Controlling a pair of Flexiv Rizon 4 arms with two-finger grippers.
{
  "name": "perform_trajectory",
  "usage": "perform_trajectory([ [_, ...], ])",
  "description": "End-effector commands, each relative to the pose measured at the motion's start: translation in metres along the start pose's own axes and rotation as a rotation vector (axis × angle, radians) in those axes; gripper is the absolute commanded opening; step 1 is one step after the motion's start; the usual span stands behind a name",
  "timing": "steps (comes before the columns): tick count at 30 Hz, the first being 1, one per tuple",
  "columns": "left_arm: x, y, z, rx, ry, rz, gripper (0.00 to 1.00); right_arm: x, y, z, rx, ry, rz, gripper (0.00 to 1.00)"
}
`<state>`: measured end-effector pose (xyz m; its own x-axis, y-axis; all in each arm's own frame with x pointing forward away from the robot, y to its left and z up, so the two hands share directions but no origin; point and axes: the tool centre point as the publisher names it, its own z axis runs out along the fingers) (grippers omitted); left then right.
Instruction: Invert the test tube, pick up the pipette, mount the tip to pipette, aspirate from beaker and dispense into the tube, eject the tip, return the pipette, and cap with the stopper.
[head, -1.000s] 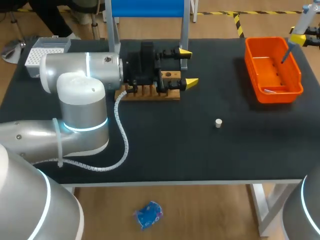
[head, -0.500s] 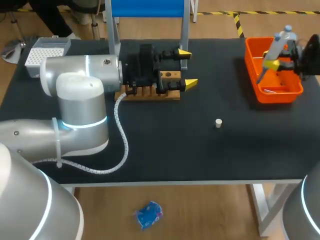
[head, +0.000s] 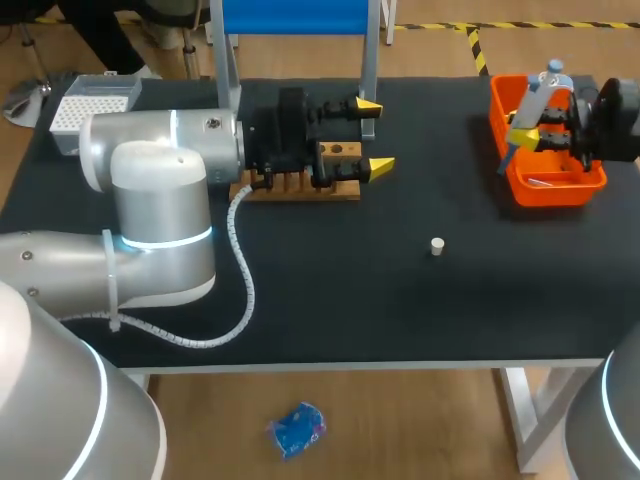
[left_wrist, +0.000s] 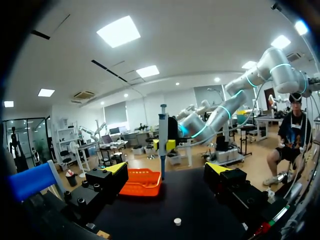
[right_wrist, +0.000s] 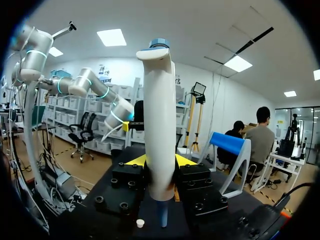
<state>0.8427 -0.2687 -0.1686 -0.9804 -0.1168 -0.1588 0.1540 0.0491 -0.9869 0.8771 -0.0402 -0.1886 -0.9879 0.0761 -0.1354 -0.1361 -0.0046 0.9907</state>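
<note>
My right gripper (head: 538, 124) is shut on the white pipette (head: 533, 108), which hangs tilted over the orange bin (head: 590, 178) at the table's right. In the right wrist view the pipette (right_wrist: 159, 135) stands upright between the yellow-tipped fingers (right_wrist: 135, 160). My left gripper (head: 375, 135) is open above the right end of the wooden rack (head: 300, 188), nothing between its fingers. From the left wrist, the left gripper (left_wrist: 167, 170) looks towards the pipette (left_wrist: 162, 142) and bin (left_wrist: 142, 182). A small white stopper (head: 437, 245) lies on the black table. No test tube or beaker shows.
A tip box (head: 90, 103) sits at the back left corner. A blue-topped stand (head: 295, 18) rises behind the rack. The left arm's body covers much of the table's left half. Bare black tabletop (head: 400, 300) spreads around the stopper (right_wrist: 140, 223).
My right arm has carried the pipette inward from the table's right edge, leftward over the orange bin, and lower. The left arm has kept still.
</note>
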Motion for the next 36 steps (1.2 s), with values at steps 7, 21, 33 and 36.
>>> perform_trajectory([
  [7,0.000,0.000,0.002,0.001,-0.005,0.001,1.00,0.007,-0.003,0.010,-0.005,0.026,0.006,0.00],
  [21,0.000,0.000,0.002,0.001,-0.005,0.001,1.00,0.042,-0.020,0.113,-0.064,0.216,0.017,0.00],
  [33,0.000,0.000,0.002,0.001,-0.005,0.001,1.00,0.059,-0.021,0.171,-0.016,0.309,0.071,0.00],
  [36,0.000,0.000,0.002,0.001,-0.005,0.001,1.00,0.060,-0.020,0.178,0.027,0.294,0.101,0.00],
])
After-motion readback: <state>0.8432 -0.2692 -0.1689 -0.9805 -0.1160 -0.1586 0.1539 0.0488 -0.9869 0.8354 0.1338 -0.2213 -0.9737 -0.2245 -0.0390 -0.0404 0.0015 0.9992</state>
